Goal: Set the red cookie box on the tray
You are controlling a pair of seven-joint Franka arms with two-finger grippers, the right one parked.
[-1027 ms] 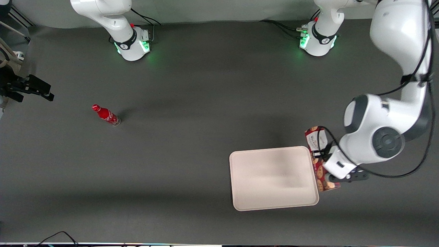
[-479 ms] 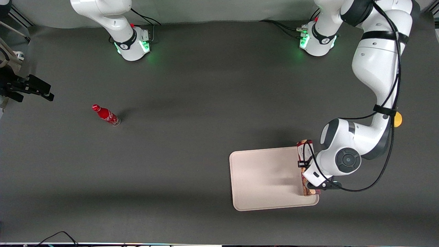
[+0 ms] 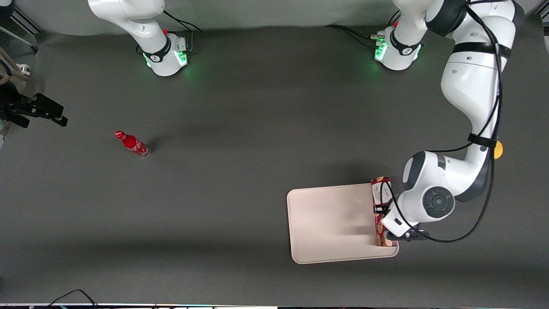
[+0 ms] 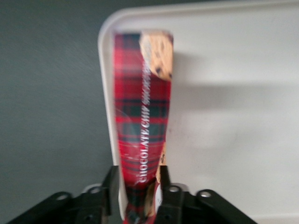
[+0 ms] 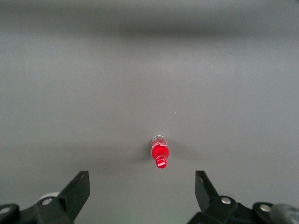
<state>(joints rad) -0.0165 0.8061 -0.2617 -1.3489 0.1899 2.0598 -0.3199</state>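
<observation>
A dark grey table is seen carrying everything. The largest item on it is the cream-beige tray, lying flat toward the working arm's end of the table, near the front camera. The working left arm is bent down over the tray's edge nearest its own end of the table.

The red cookie box is seen along that edge of the tray, its long axis running parallel to the rim (its white-labelled end pointing away from the front camera and reaching slightly past the tray's corner). In the wrist view the box is seen standing on a narrow side, just inside the tray's rim; whether it actually touches the tray floor cannot be told.

The end effector is opening to let go of the box, one black finger beside each long tartan face.

Well apart, toward the parked arm's end of the table, a small red bottle is seen standing upright.
</observation>
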